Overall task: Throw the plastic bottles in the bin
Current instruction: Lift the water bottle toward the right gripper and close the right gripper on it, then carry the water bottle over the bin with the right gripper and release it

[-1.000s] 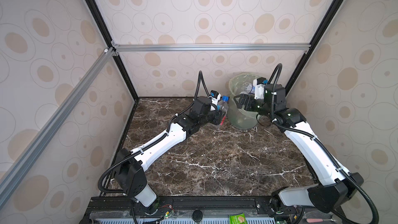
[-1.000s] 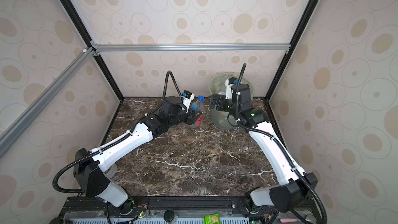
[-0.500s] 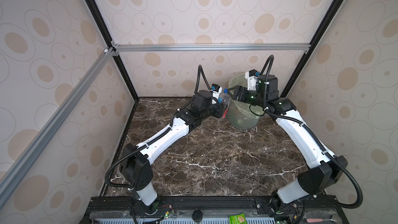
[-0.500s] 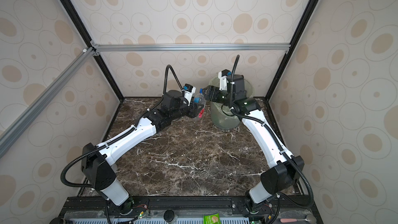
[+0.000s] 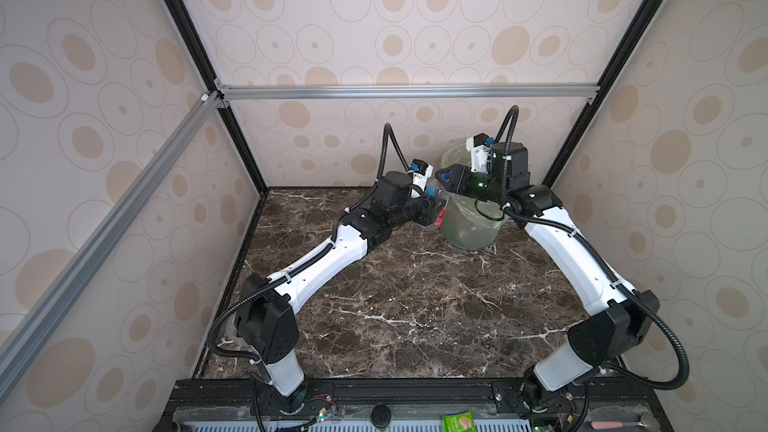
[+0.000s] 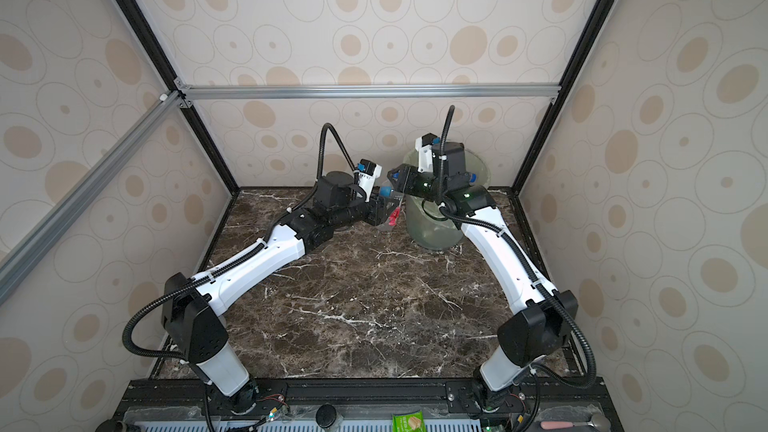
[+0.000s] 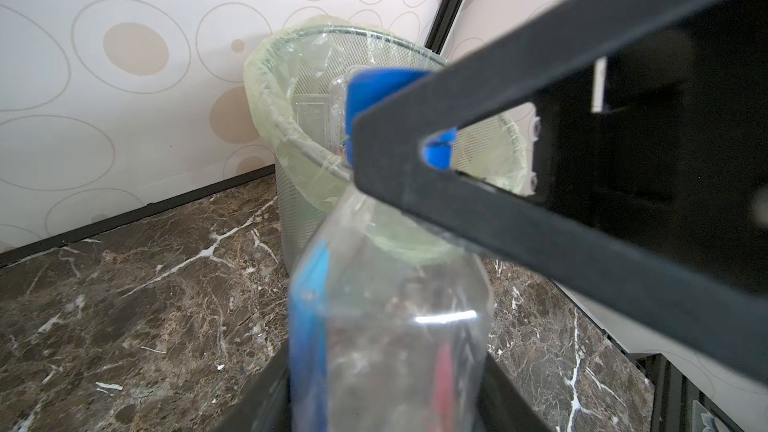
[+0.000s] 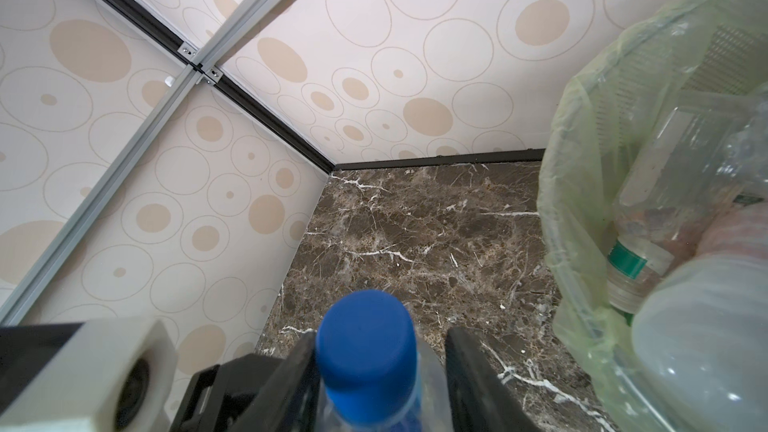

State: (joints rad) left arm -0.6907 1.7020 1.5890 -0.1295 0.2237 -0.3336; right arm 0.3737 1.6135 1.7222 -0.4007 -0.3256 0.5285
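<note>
Handover just beside the green-lined translucent bin (image 5: 469, 234)
Your left end effector (image 5: 432, 206) clamps the clear blue-capped plastic bottle (image 7: 386, 326) low, freeing its cap for the right end effector (image 8: 379, 367), jaws flanking; grip unclear.

Soft, even light fills both top views — shadows on the marble tabletop (image 5: 415, 309) are faint. In the left wrist view the near bottle (image 7: 390, 338) is blurred, carrying one small white glint.

Tabletop (image 5: 415, 305) open in front; at the back bin (image 5: 469, 230), bottle (image 7: 386, 326), left claw (image 5: 433, 209), right claw (image 8: 380, 353) crowd together
</note>
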